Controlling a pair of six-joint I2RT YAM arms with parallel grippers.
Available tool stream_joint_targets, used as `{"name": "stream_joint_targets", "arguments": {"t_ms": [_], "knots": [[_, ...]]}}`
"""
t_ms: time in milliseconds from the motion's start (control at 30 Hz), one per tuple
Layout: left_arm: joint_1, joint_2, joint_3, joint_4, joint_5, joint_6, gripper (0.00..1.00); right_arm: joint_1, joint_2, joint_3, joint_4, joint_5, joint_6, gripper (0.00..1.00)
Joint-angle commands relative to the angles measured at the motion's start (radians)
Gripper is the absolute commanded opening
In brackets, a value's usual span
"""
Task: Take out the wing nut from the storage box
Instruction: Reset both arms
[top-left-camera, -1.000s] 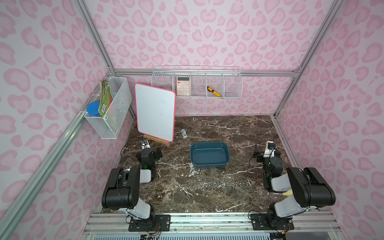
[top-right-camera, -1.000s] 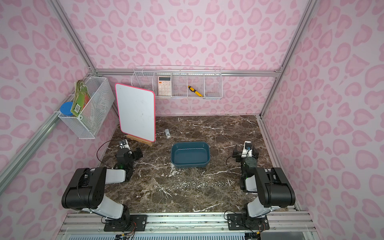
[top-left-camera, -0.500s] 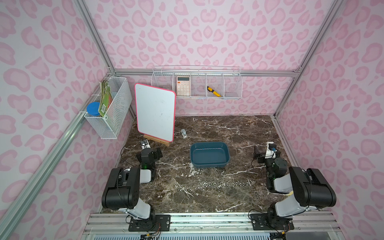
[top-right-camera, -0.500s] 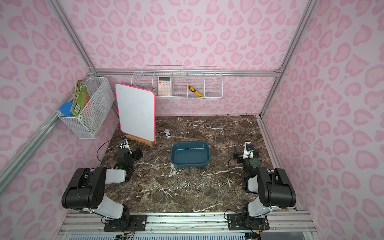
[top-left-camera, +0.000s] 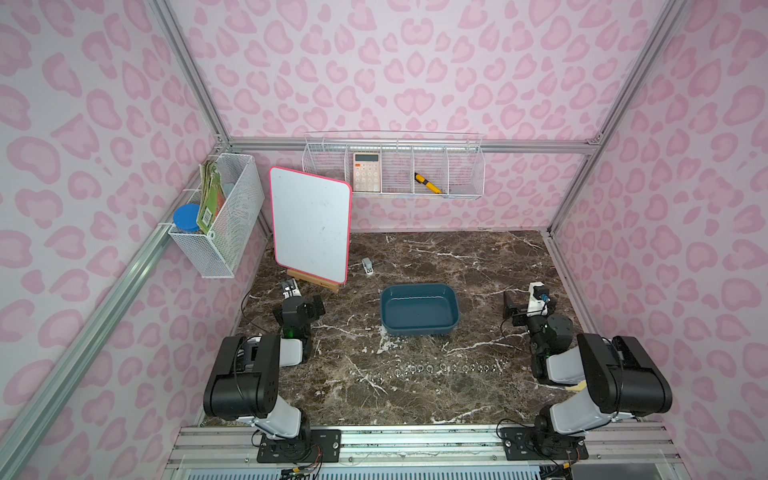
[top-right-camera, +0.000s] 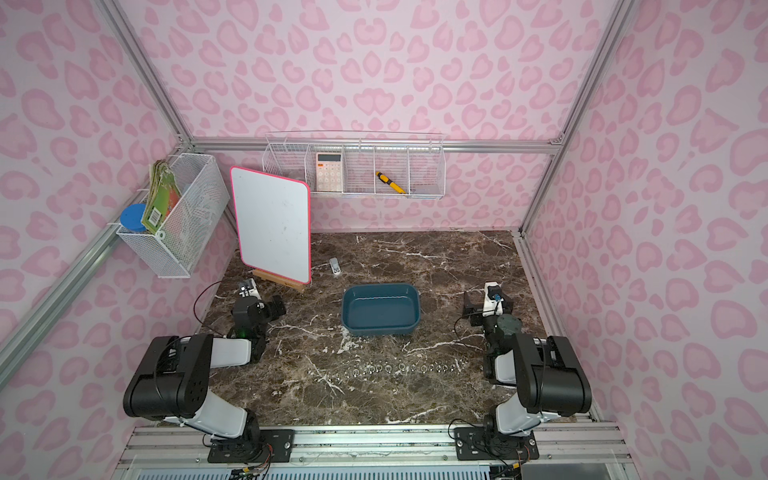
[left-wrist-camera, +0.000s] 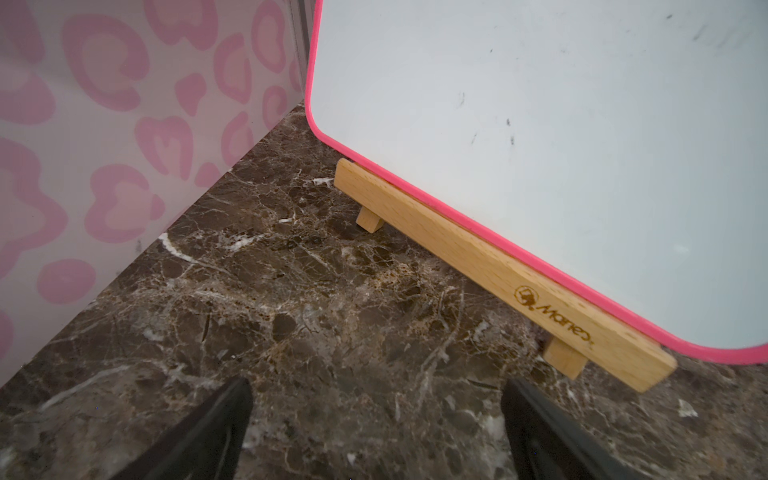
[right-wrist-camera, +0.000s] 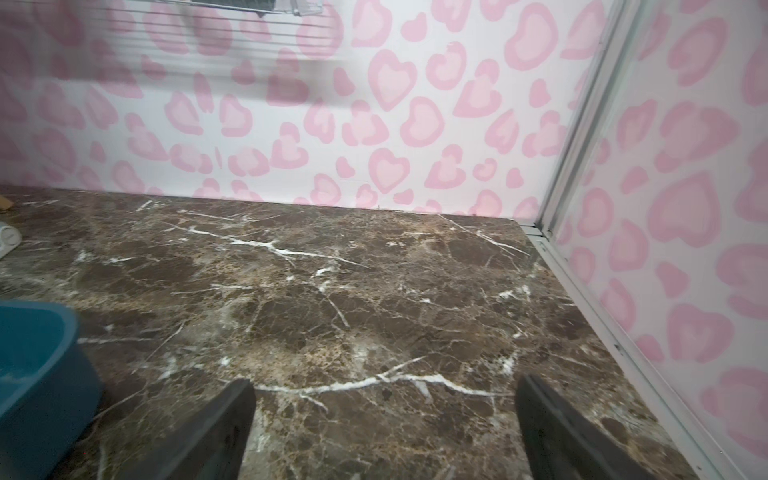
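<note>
The storage box (top-left-camera: 419, 309), a shallow teal-blue tub, stands mid-table in both top views (top-right-camera: 380, 309); its corner shows in the right wrist view (right-wrist-camera: 37, 374). Its floor looks bare, and no wing nut shows inside it. My left gripper (top-left-camera: 307, 301) (left-wrist-camera: 376, 386) hangs open low over the marble, left of the box, facing the whiteboard stand. Right of the box, my right gripper (top-left-camera: 528, 309) (right-wrist-camera: 384, 384) is open over bare marble. Nothing is between either pair of fingers.
A row of several small silvery metal pieces (top-left-camera: 444, 368) lies on the table in front of the box. A pink-rimmed whiteboard (top-left-camera: 309, 228) leans on a wooden stand (left-wrist-camera: 498, 270) at back left, with a small white object (top-left-camera: 367, 266) beside it. Wire baskets (top-left-camera: 392, 170) hang on the walls.
The right arm has shifted slightly and its gripper has turned a little. The left arm and the box have not moved.
</note>
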Motion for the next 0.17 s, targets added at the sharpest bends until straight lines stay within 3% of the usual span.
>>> {"name": "stream_joint_targets", "arguments": {"t_ms": [0,133], "knots": [[0.000,0.003,0.004,0.025,0.005,0.014,0.98,0.006,-0.001,0.007,0.000,0.037,0.008,0.99],[0.002,0.000,0.003,0.025,0.007,0.014,0.99,0.006,-0.002,0.007,-0.002,0.037,0.008,0.99]]}}
